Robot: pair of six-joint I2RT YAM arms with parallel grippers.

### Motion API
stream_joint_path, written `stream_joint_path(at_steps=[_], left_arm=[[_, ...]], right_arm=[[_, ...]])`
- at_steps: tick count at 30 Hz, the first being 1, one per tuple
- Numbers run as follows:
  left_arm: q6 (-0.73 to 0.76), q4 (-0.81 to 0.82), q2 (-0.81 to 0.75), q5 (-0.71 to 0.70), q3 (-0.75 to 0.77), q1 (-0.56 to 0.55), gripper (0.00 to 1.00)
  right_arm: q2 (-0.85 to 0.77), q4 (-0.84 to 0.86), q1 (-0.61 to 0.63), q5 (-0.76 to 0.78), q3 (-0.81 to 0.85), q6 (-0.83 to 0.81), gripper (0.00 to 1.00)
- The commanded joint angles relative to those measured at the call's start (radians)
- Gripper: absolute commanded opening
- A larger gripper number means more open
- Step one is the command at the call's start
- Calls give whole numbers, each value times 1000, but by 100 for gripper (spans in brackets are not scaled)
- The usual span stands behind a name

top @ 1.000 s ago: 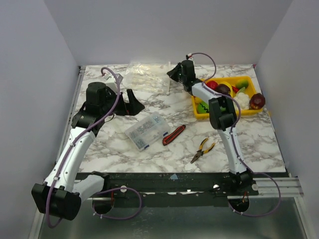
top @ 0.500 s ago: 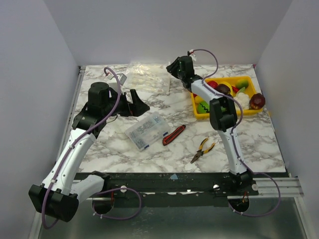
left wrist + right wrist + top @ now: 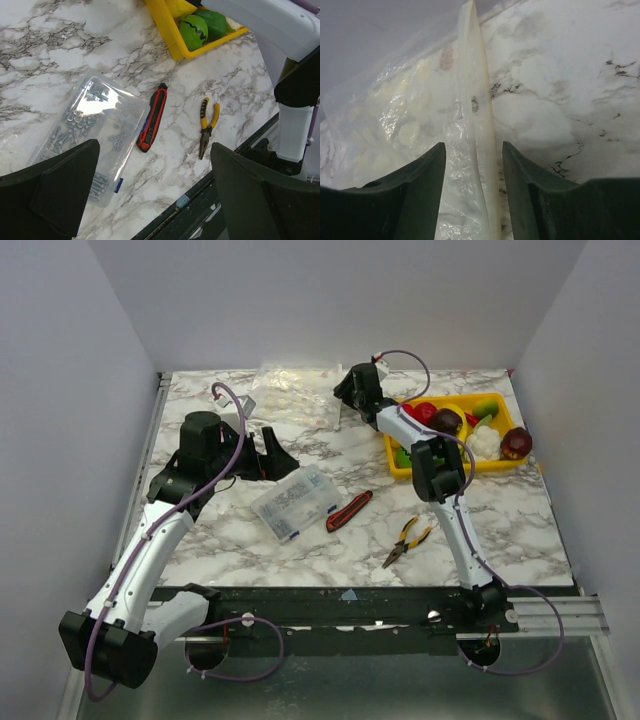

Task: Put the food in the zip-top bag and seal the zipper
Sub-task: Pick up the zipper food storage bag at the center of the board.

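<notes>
Right tool [image 3: 472, 192] stands open, its fingers either side of the zip-top bag [image 3: 405, 125] edge; left tool [image 3: 155, 197] wide open, empty.

The left arm bends forward with the left gripper [image 3: 272, 454] spread wide, while the right arm stretches far back, the right gripper [image 3: 347, 392] half open.

Robot lab booth: plain white walls [image 3: 70, 390] (three sides) around a marble-topped table [image 3: 250, 562]

compartment box [image 3: 295, 501], red-black utility knife [image 3: 349, 510], yellow-handled pliers [image 3: 407, 540], yellow tray [image 3: 440, 468].
</notes>
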Motion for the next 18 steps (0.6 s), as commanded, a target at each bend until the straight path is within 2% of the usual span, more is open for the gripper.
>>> stream_joint_path(at_steps=[1,6,12,18], left_arm=[[31,-6,-16,-11,-11,-5,94],[45,-16,-15,-7,-5,-5,95],[55,-22,-12,-8,-4,-5,95],[58,-27,-10,0,-6,-5,95]], right_arm=[[50,58,7,-36,57,28,53],[71,124,7,-79,51,77,52],[104,224,7,-127,32,152,43],[174,321,7,-210,60,263,43]])
